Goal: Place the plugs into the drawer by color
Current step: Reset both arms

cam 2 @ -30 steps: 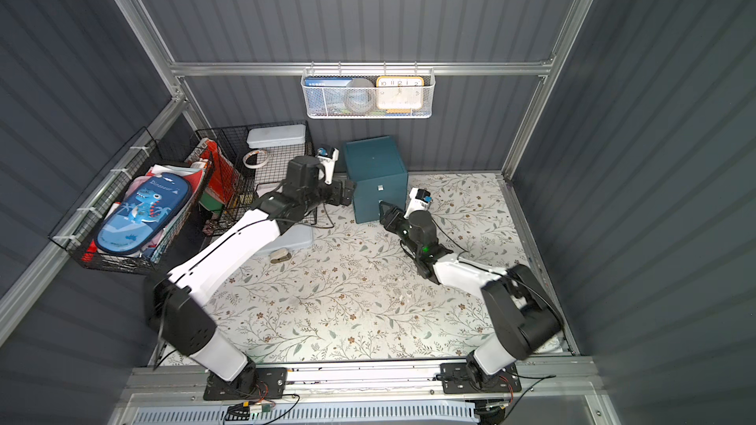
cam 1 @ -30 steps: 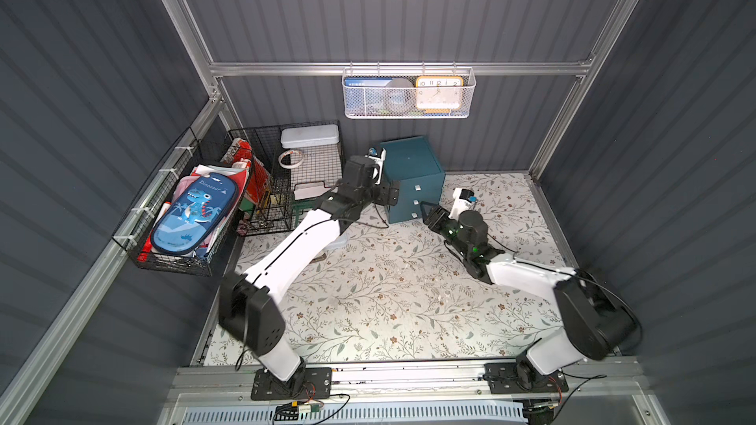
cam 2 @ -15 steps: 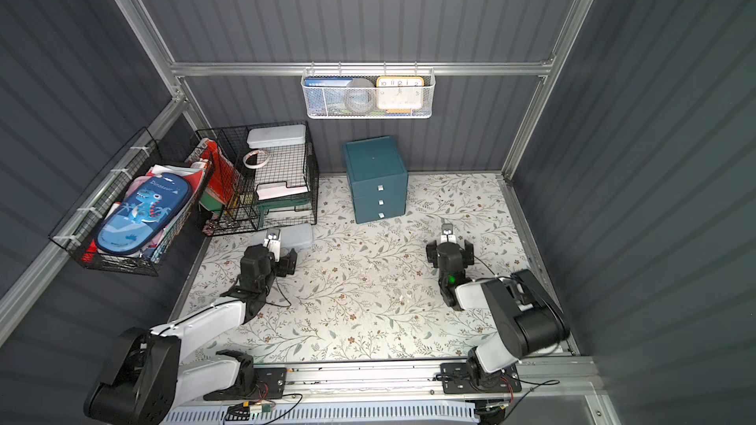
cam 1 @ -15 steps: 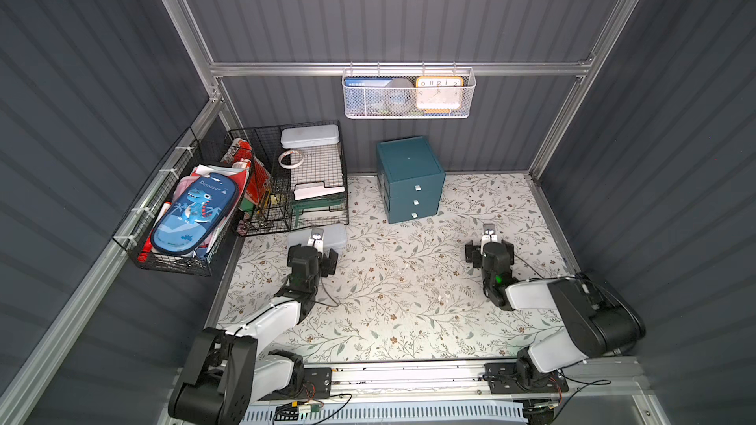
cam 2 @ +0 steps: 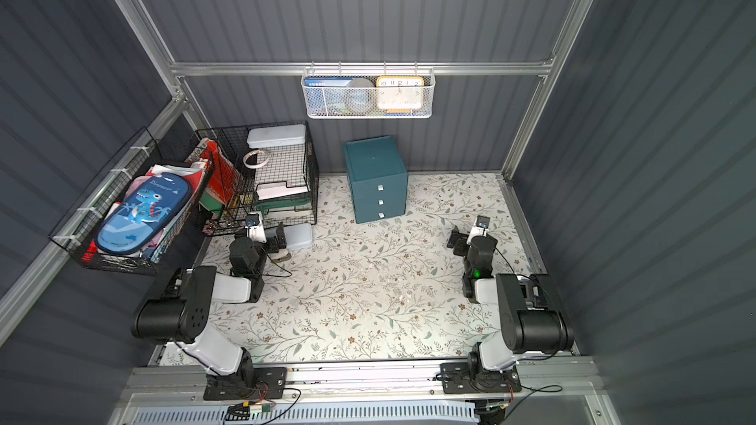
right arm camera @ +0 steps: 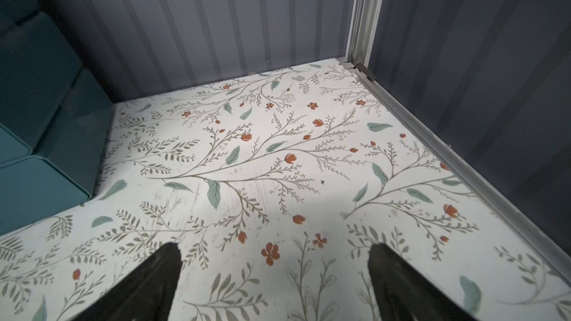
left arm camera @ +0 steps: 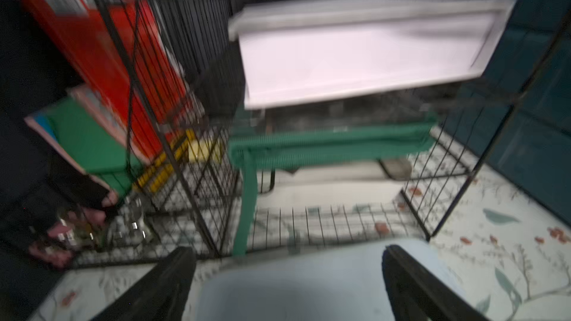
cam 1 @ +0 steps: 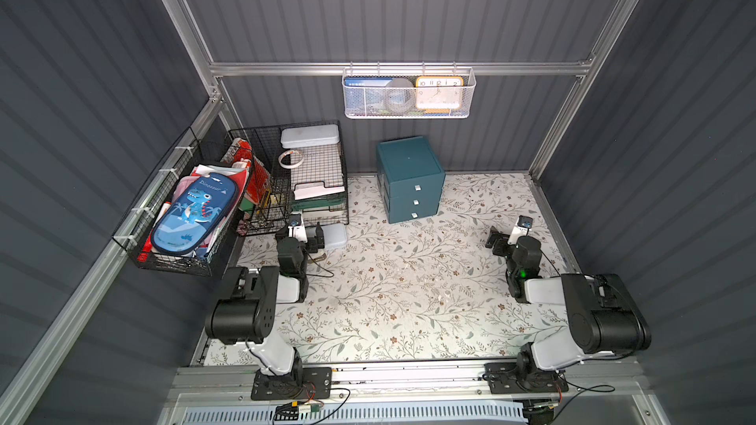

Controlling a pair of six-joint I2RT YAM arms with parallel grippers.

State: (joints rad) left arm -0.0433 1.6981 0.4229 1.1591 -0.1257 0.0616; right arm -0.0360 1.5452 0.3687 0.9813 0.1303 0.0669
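The floral mat (cam 1: pixel 409 292) is bare across its middle in both top views, so nothing there can trip me. The black wire rack (cam 1: pixel 315 173) is the bigger worry: my left arm is folded right beside it, and a careless swing outward could snag the mesh. The drawer (cam 1: pixel 410 181) stands at the back of the mat, just beside the rack, with all three fronts flush and shut. If colours are mixed inside, I judge nobody could tell from here. The pale blue lidded box (cam 1: pixel 336 235) lies just in front of my left gripper (left arm camera: pixel 287 260), whose jaws are spread wide and hold nothing. A dip or a push forward would knock the box, and that wrist view is too blurred to judge the gap. My right gripper (right arm camera: pixel 275 257) is likewise wide apart and empty over bare mat, with the drawer off to one side. The plugs — I see none in any view. They may already be inside the drawers, but I cannot tell.
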